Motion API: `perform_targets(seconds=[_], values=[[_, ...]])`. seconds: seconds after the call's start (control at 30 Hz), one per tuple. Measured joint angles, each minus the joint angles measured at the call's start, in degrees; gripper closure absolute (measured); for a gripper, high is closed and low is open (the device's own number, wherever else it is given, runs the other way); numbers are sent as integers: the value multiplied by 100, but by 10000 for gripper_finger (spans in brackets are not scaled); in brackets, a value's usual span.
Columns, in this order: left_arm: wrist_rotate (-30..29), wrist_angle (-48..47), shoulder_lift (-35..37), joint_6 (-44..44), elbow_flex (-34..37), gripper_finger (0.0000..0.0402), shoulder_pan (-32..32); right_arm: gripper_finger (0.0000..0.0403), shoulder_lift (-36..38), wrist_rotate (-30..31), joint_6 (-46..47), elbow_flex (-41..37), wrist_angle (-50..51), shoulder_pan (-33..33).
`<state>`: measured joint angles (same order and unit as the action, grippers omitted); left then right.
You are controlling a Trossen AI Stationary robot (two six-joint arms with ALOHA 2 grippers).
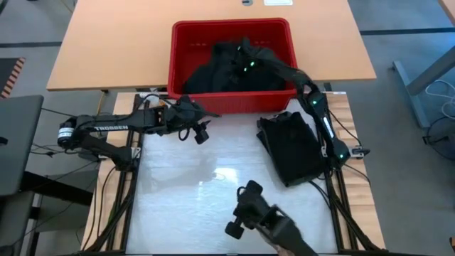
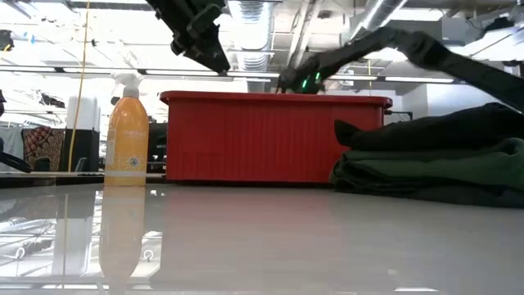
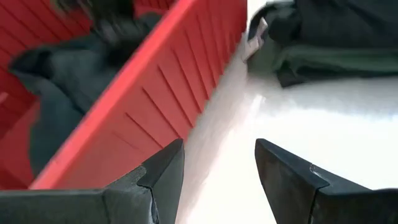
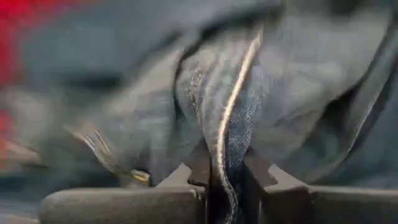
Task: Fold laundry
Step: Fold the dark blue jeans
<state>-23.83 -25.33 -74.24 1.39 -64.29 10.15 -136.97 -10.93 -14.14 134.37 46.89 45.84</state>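
my right gripper point(image 4: 224, 171) is down in the red basket point(image 1: 181, 64) at 12 o'clock, pinching a fold of dark laundry point(image 4: 249, 93), left gripper point(image 3: 217, 168) hanging apart at 9.

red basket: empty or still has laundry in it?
Not empty. The high view shows dark garments piled inside the red basket, and the right gripper is shut on a fold of one.

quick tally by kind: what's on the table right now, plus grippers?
Red basket: 1
Folded garment stack: 1
Loose dark laundry heap in the basket: 1, pieces cannot be counted
Spray bottle: 1
Grippers: 2, left gripper open, right gripper shut on the laundry
Total: 6
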Motion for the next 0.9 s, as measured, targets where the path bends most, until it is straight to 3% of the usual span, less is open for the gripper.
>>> perform_targets(seconds=[0.3, 0.43, 0.67, 0.9], values=[[-448, -365, 0, 132, 0, 214, -340, 342, 2178, -1798, 362, 33, -1107, 220], [-744, -412, 0, 129, 0, 214, -460, 342, 3028, -1964, 511, 24, -1511, 24], [-850, -778, 2, 142, 0, 214, -812, 342, 4505, -2164, 877, 36, -2429, -770], [-1322, -1602, 2, 754, 0, 214, -1314, 342, 5480, -2654, 1240, 34, -3361, -2252]])
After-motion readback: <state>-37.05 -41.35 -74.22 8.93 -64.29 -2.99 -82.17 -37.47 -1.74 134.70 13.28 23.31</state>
